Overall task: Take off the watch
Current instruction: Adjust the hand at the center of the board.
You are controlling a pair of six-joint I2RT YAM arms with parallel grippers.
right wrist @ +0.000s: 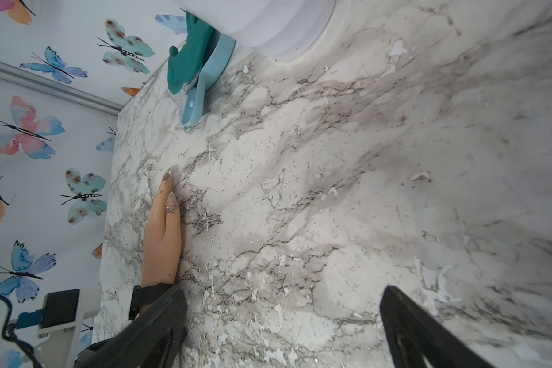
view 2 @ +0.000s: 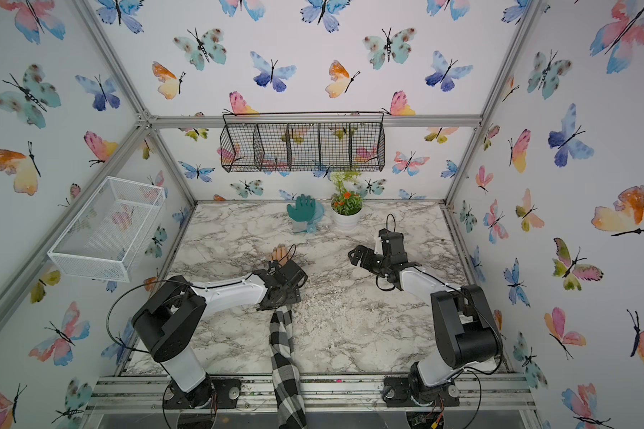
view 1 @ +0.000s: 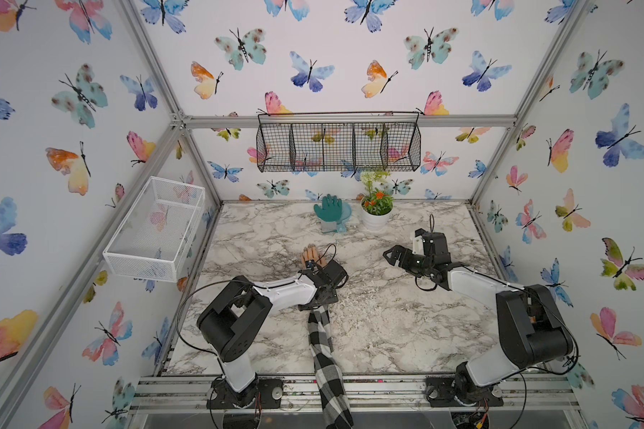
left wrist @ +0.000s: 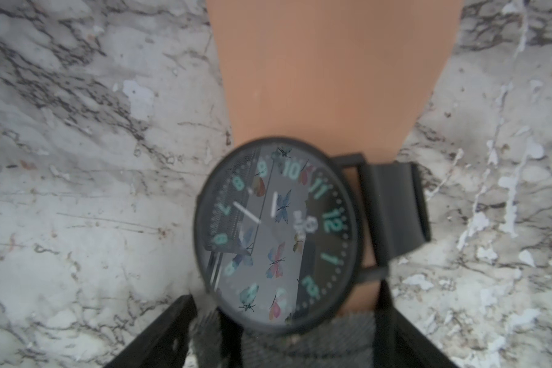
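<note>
The watch [left wrist: 278, 235] is black with a round dark face and green numerals. Its strap [left wrist: 392, 210] wraps the wrist of a mannequin hand [view 1: 310, 254] lying flat on the marble table. A black-and-white checked sleeve [view 1: 322, 345] runs from the wrist to the table's front edge. My left gripper [left wrist: 276, 344] hangs right over the wrist, its fingers [left wrist: 160, 337] apart on either side of wrist and sleeve, just on the sleeve side of the watch face. In both top views it hides the watch. To the right, my right gripper [right wrist: 284, 328] stands open above bare table. The strap [right wrist: 144, 294] shows beside its finger.
At the back of the table stand a white flower pot [view 1: 376, 217] and a teal glove on a stand [view 1: 329, 213]. A white mesh basket [view 1: 157, 226] hangs on the left wall, and a black wire basket [view 1: 339, 146] on the back wall.
</note>
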